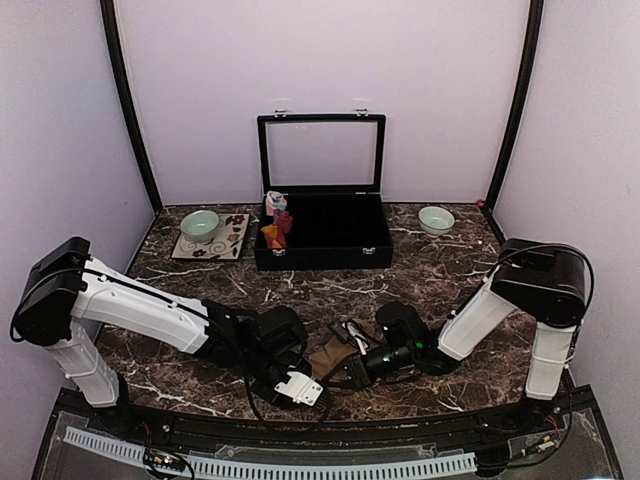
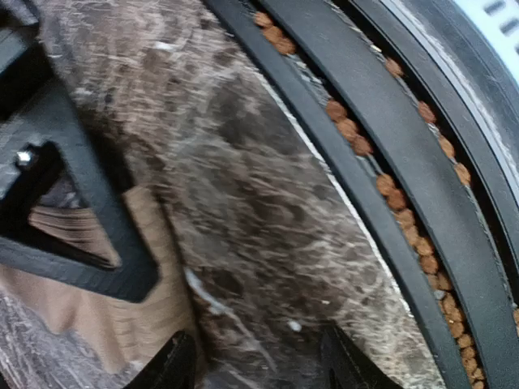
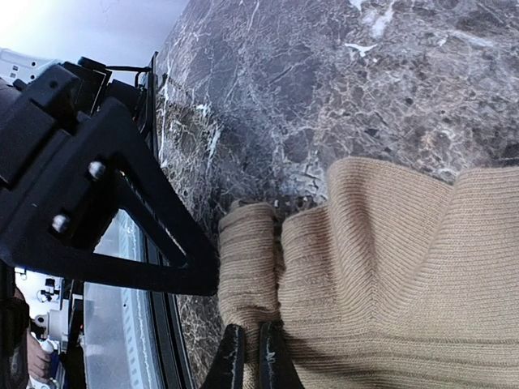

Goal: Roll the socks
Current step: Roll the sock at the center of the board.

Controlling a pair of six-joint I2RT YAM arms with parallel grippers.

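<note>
I logged the right tool point(image 3: 251, 352) clamped tight on the tan sock point(image 3: 389, 267). Left tool point(image 2: 259, 361) stood half spread, gripping nothing

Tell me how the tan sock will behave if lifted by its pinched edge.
The tan sock will probably hang floppy: its ribbed knit bunches into folds where the right end effector pinches it. It looks light and soft, so hardly fragile. Pushed across the marble table, it would likely crumple rather than slide.

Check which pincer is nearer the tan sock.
Right. The right pincer is shut on the edge of the tan sock; the left pincer sits beside it, open over the table.
</note>
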